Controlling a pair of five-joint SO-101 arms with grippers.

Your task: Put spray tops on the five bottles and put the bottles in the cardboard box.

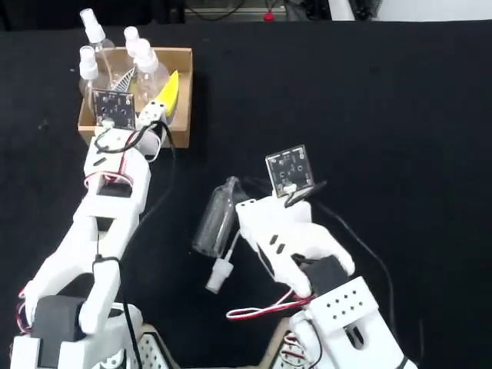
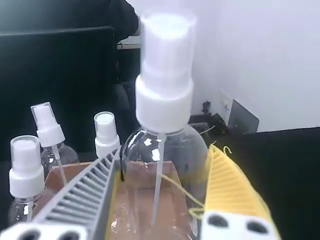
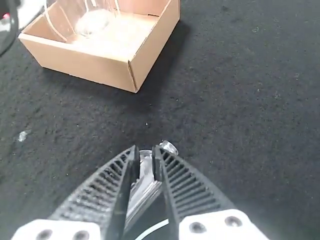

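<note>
Clear plastic bottles with white spray tops [image 2: 47,135], three of them, are seen standing in the brown cardboard box [image 1: 178,137] at the far left of the table. A fourth capped bottle [image 2: 150,145] is held upright in the same box by the left gripper [image 2: 166,155], whose grey and yellow fingers are spread just to the bottle's width. Four of the five are thus judged nearly done. The fifth bottle [image 1: 215,223] lies on the black table cover [image 1: 369,115], well apart from the box, pinched by the almost closed right gripper [image 3: 145,150]. A loose white spray top [image 1: 218,277] lies just beside it, seemingly not yet fitted. The box is crowded, and the way in is blocked by the left arm above it.
</note>
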